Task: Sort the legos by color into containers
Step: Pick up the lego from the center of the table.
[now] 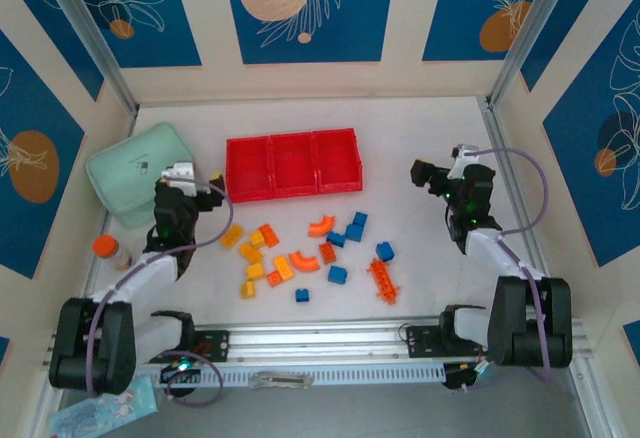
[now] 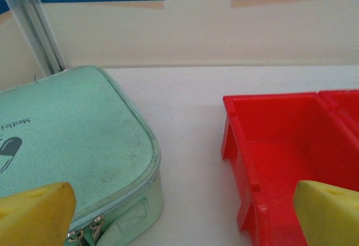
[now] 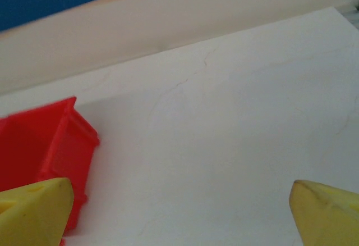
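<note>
Before the tray [image 1: 293, 166]: legos [image 1: 303, 261] loose, none sorted.
Left gripper [image 2: 184, 215]: wide, empty.
Right gripper [image 3: 180, 215]: wide, empty.
Best pick: probably an outlying lego, straddled squarely.

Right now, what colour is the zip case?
Case: pale mint green, best in left wrist view.

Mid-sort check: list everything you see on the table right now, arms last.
Low bright-red plastic tray of three square compartments: one, red, far middle of table, looks empty.
Small blue plastic bricks: about six, blue, loose in front of tray, right side of pile.
Orange and yellow-orange plastic bricks: about twelve, loose in front of tray; yellow-orange mostly leftward.
Pale mint-green rounded case: one, left of tray.
Small round orange cap: one, table's left edge.
Left gripper: yellow-tipped, open, between case and tray.
Right gripper: yellow-tipped, open, over bare table right of tray.
</note>
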Robot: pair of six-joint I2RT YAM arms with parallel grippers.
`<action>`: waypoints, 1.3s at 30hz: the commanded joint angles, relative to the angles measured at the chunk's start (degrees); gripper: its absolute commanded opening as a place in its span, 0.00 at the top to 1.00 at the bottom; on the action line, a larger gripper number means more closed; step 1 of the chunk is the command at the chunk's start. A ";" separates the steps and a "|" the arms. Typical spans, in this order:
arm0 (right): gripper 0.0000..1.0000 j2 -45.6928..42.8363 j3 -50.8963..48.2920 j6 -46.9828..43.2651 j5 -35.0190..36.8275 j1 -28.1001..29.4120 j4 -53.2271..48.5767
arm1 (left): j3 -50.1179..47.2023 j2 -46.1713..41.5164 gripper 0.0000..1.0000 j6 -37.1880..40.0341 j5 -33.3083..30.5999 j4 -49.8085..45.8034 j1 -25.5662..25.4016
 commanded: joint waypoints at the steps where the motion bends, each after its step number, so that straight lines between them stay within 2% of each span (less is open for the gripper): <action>1: 0.01 -1.94 2.52 11.61 -2.12 -1.02 -10.61 | 2.13 -3.75 0.01 -9.48 -1.74 -10.27 0.57; 5: 0.01 -2.16 3.60 15.54 -6.15 -1.22 -16.79 | 0.82 -5.99 0.01 -17.62 -6.89 -14.59 0.84; 11: 0.01 -2.55 6.72 15.27 -11.53 0.68 -25.78 | 6.22 -7.81 0.01 -22.81 1.75 -29.51 0.84; 14: 0.01 -2.50 10.07 13.47 -9.65 4.45 -33.16 | 8.08 -8.74 0.01 -25.67 7.37 -34.85 0.42; 18: 0.01 -1.95 14.35 12.20 -7.57 9.93 -42.46 | 10.69 -10.33 0.01 -28.94 9.83 -43.37 -1.74; 25: 0.01 -1.31 17.73 13.14 -6.44 17.38 -54.39 | 13.75 -13.60 0.01 -31.48 10.48 -52.62 -10.44; 30: 0.01 -4.08 15.61 16.86 -6.73 19.71 -58.99 | 15.57 -13.02 0.01 -36.47 7.35 -55.12 -21.18; 33: 0.01 -5.83 13.93 18.65 -7.43 19.75 -60.19 | 17.95 -10.05 0.01 -37.71 4.69 -54.47 -28.28; 39: 0.01 -7.60 13.31 18.21 -5.67 17.78 -63.19 | 26.82 2.48 0.01 -34.95 2.31 -53.37 -38.13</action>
